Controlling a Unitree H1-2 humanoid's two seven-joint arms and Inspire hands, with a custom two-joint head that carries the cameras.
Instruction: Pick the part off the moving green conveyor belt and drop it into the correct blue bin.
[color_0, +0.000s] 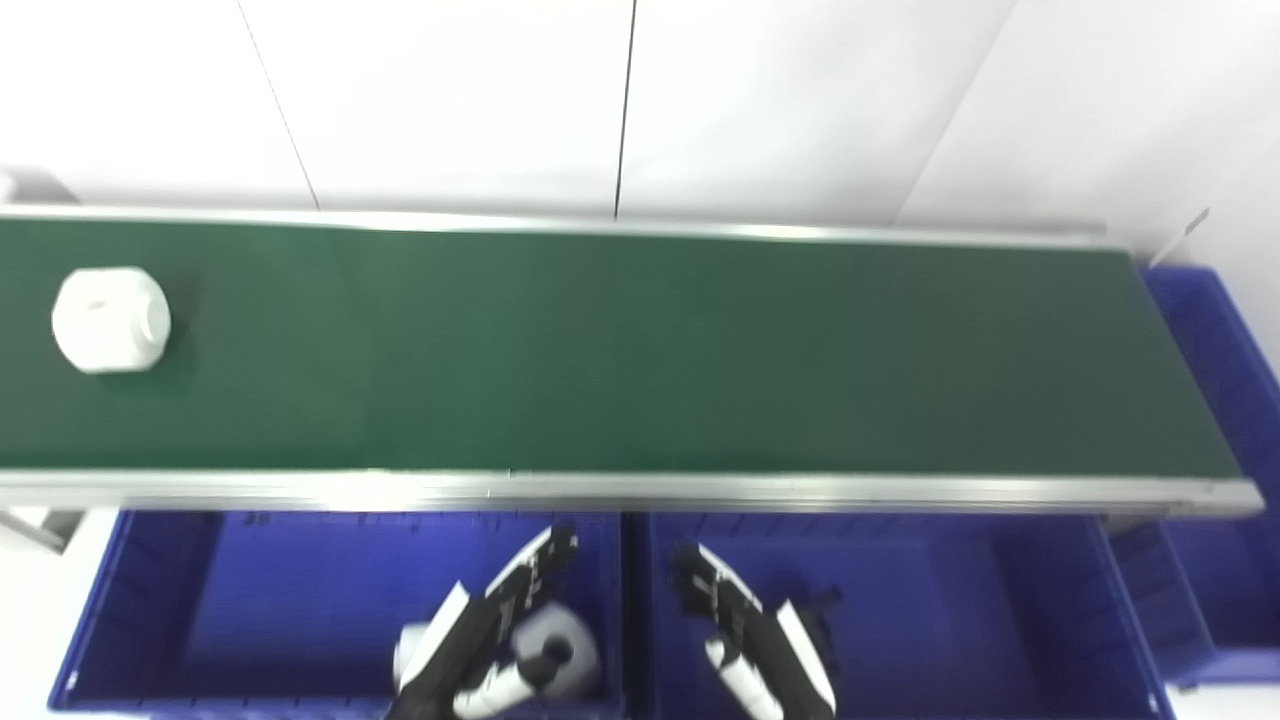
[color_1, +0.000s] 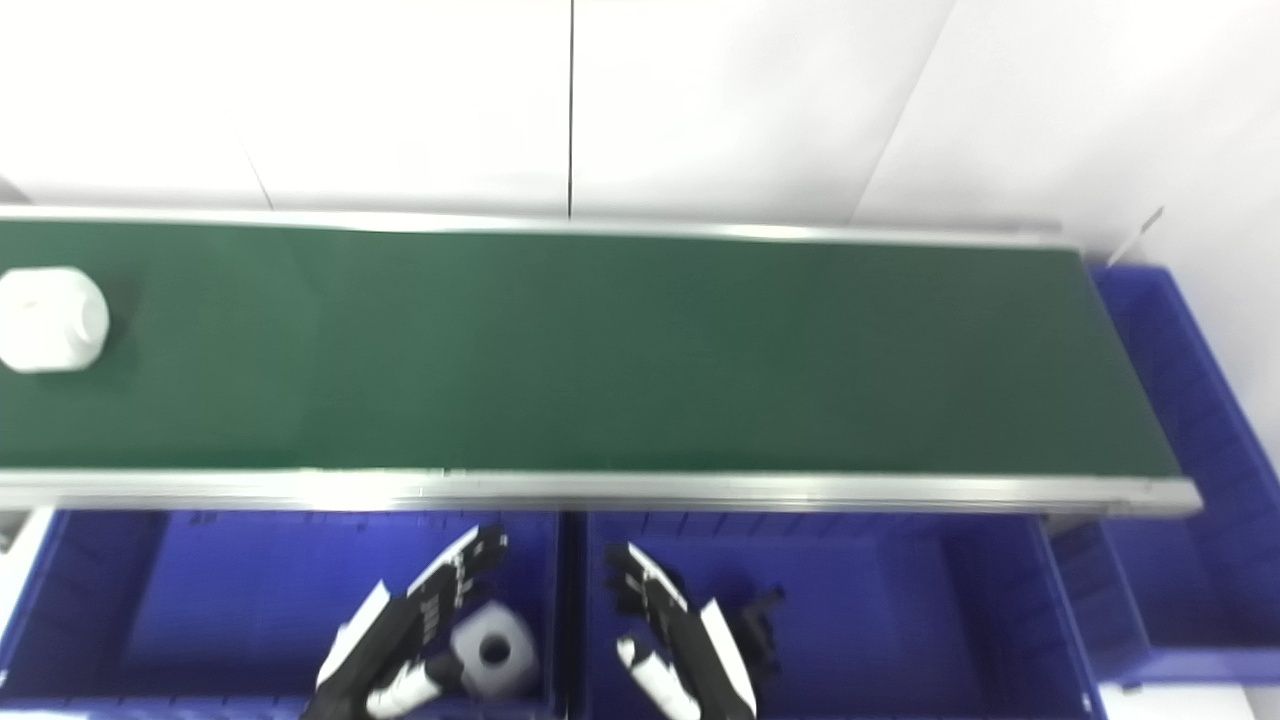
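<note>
1. The green belt (color_0: 640, 360) runs across the view from 9 to 3 o'clock, framed by silver rails, with a white wall behind it.
2. A white part (color_0: 110, 320) sits on the belt at its 9 o'clock end, alone and well apart from both hands.
3. Below the belt, at 6 o'clock, stand two blue bins side by side: the left bin (color_0: 200, 610) and the right bin (color_0: 950, 610). A third bin (color_0: 1225, 400) wraps the belt's 3 o'clock end.
4. The left hand (color_0: 500, 620) hovers over the left bin's right side, fingers stretched toward 1 o'clock, open and holding nothing.
5. A white roll-shaped piece (color_0: 560, 650) lies in the left bin just beside that hand, at its 4 o'clock; whether they touch I cannot tell.
6. The right hand (color_0: 740, 630) hangs over the right bin's left side, fingers spread toward 11 o'clock, empty.
7. A dark item (color_0: 820, 615) lies in the right bin beside the right hand; it is too blurred to identify.
</note>
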